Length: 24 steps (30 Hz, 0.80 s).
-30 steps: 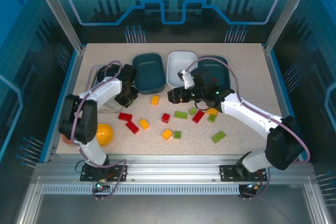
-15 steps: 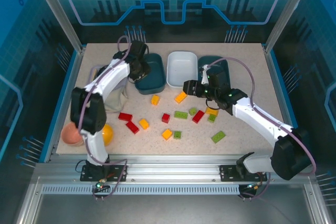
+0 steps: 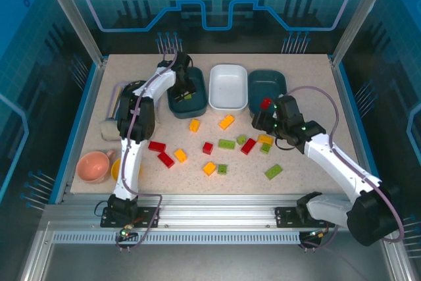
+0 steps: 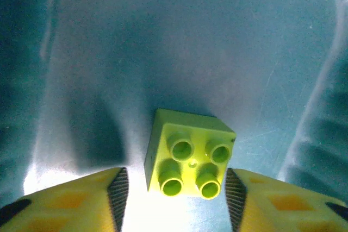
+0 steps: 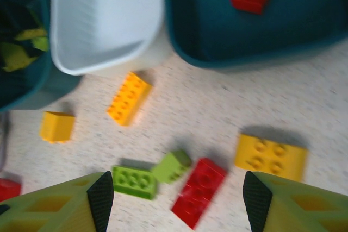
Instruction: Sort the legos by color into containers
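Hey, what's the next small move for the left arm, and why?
Probably lift the left gripper straight up out of the left teal tray: its jaws stand apart and the green brick lies free on the tray floor between them, so the drop looks finished.

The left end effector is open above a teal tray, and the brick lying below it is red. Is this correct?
Not quite. The left wrist view shows that the brick under the open left end effector is light green, not red. It lies in the teal tray.
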Available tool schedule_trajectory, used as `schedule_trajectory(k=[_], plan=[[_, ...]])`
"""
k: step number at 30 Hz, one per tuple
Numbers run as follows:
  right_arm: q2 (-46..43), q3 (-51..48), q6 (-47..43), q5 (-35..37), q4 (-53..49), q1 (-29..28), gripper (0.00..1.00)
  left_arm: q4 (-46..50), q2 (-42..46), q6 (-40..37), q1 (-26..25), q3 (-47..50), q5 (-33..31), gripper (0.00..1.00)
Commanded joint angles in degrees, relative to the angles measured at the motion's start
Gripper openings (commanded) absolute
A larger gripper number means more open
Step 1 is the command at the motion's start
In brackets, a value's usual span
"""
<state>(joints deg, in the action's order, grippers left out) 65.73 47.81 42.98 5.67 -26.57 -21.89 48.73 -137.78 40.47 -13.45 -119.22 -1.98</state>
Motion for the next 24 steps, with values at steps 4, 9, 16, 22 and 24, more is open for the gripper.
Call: schedule_trajectory(k=[4, 9, 16, 22, 24], plan=[[-0.9, -1.4, 2.0, 2.2, -7.3, 3.3, 0.66, 2.3, 4.5, -1.3, -0.3, -1.7, 2.5, 0.64], [2.1, 0.6, 0.4, 2.3, -6.8, 3.8, 0.65, -0.5, 15.8, -1.1, -1.4, 4.9, 1.9, 0.67], [11.2, 9.1, -13.9, 0.3, -12.9, 4.0, 0.64, -7.2, 36.4, 1.2, -3.3, 27.4, 4.6, 0.71], [20.7, 15.1, -29.8, 1.5, -18.7, 1.9, 0.67, -10.7, 50.9, 3.2, -6.6, 47.4, 5.5, 0.71], [23.7, 16.9, -33.2, 2.6, -20.2, 1.0, 0.7, -11.7, 53.9, 4.1, -7.7, 51.8, 5.5, 0.71]])
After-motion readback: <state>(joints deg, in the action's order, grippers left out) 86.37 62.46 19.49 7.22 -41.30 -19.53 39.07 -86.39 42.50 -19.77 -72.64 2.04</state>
